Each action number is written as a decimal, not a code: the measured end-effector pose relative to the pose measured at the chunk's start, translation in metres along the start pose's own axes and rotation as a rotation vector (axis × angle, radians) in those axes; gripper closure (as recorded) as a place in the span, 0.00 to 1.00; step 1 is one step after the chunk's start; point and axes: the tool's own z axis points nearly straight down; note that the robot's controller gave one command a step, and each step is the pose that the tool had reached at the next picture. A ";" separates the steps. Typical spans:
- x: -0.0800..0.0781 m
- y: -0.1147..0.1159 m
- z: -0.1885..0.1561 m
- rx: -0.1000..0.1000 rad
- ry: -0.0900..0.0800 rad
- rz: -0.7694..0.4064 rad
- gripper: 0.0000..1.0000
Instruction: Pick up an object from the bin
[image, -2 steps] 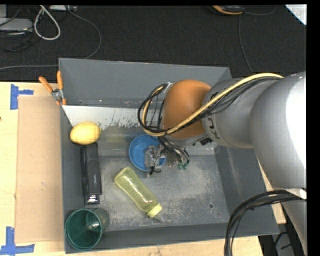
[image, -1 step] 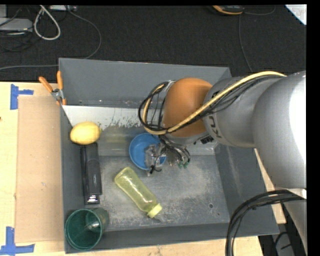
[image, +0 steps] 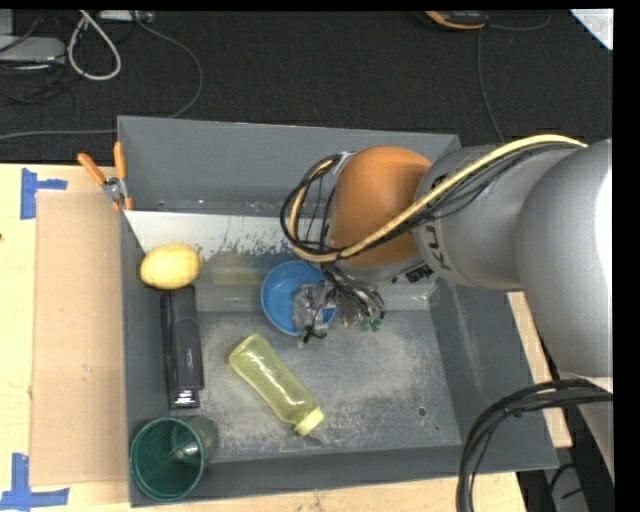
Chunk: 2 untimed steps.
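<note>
My gripper (image: 318, 322) hangs low near the middle of the bin, under the arm's orange cover, its fingertips at the right rim of a small blue bowl (image: 283, 293). The bowl rests on the bin floor just left of the gripper and is partly hidden by it. A pale yellow plastic bottle (image: 274, 383) lies tilted on the floor below and to the left of the gripper, cap toward the lower right.
A yellow lemon (image: 169, 267) rests at the back left. A long black stapler (image: 183, 351) lies along the left wall. A dark green cup (image: 169, 456) stands in the front left corner. The arm covers the bin's back right.
</note>
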 end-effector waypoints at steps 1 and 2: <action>0.000 0.000 -0.014 0.000 -0.002 0.000 1.00; 0.000 0.000 -0.025 0.000 -0.001 0.001 1.00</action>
